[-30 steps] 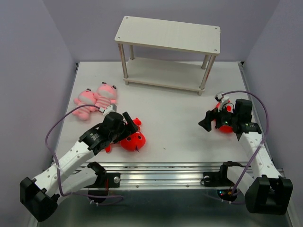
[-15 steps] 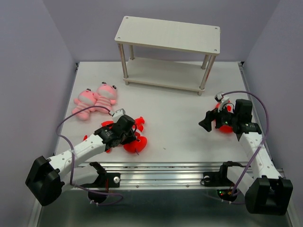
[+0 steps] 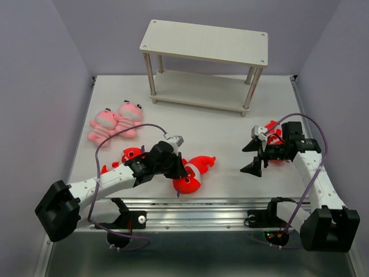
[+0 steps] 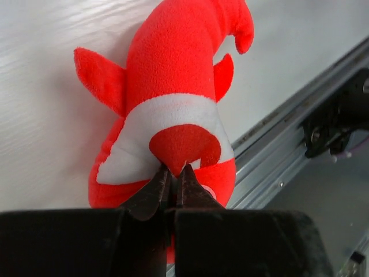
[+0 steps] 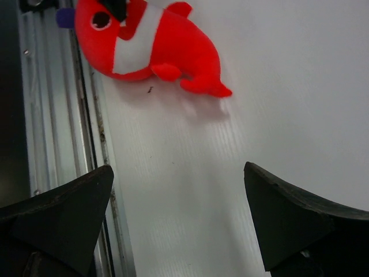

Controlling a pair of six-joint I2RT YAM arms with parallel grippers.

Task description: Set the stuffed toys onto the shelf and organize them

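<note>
Left claw [image 4: 173,173] is pinching shut on a fold of the red shark [image 4: 173,86], fingertips together w/ plush btwn them. That shark is lying on the table [image 3: 219,133] nr the front edge, head end just beside the metal rail [image 3: 196,203], tail pointing toward mid-table. A second red shark [image 3: 130,154] is lying just behind the left arm, partly hidden. Right claw [image 3: 253,157] is hanging w/ fingers wide apart, gripping nothing, over bare table at front right. A third red shark [image 3: 272,128] is sitting just behind it against the right arm, mostly covered. Two pink toys [image 3: 118,120] are lying side by side, touching, nr the left edge, well apart from both claws. Open table is running btwn all the toys and the shelf [image 3: 204,43], which is standing at the far side, no toy on either board. Table surface is showing pale grey-white; purple walls are closing in left, right & back.
</note>
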